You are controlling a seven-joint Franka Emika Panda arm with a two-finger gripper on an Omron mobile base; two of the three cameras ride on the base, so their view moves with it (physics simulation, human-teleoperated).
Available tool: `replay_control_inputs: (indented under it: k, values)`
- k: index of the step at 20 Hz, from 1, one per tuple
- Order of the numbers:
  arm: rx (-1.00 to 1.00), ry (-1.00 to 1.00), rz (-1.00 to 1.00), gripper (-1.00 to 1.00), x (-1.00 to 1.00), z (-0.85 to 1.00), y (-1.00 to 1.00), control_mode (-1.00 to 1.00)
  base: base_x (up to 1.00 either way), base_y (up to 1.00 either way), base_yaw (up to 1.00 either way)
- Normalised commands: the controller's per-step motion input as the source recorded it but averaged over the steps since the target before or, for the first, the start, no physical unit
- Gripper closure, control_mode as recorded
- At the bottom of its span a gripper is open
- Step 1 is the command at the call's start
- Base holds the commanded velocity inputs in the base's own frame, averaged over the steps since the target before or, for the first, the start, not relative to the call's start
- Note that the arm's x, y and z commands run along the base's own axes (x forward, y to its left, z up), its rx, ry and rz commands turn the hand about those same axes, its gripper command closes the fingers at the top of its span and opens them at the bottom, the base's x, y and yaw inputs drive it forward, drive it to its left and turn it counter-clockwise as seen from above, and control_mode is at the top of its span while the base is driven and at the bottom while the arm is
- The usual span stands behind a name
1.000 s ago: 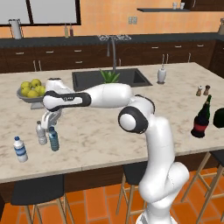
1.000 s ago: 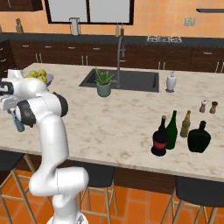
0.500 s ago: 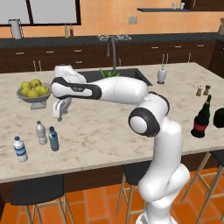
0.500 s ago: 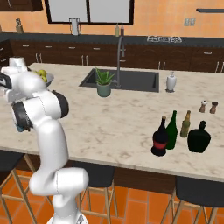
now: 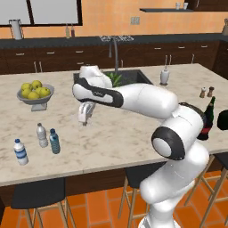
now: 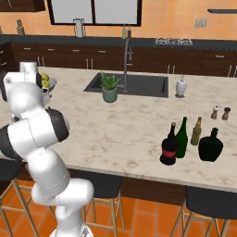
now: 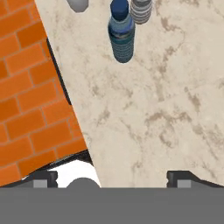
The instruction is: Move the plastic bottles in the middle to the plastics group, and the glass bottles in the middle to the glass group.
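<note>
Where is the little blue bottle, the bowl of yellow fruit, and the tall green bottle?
blue bottle (image 5: 54, 141), left base view, on its body.
fruit bowl (image 5: 35, 97), left base view, on its rim.
green wine bottle (image 6: 182, 140), right base view, on its body.

Rendered throughout, evenly and brightly lit from above, with no glare. Soft, faint shadows only: darker shade under the surface's front edge around the stools (image 5: 38, 198). Gentle highlights on the arm's white shells. Low-resolution, slightly soft textures everywhere; marble veins smeared in the hand view, brick-orange floor (image 7: 30, 100) blocky. Sharp from near to far, no depth blur, no motion blur. Straight lines at the edges, no bending.
</note>
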Motion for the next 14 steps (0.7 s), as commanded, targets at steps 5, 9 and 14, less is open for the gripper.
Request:
replay_control_inputs:
  k: [5,9,14]
  values:
    - [0.0,-0.01,-0.09,-1.0,-0.76,0.14,-0.89,-1.0,0.0,0.0,0.0]
    - [0.0,-0.08,-0.09,-1.0,-0.82,0.09,-0.83,-1.0,0.0,0.0,0.0]
    - [0.0,-0.07,-0.1,-1.0,-0.83,0.11,-0.81,-1.0,0.0,0.0,0.0]
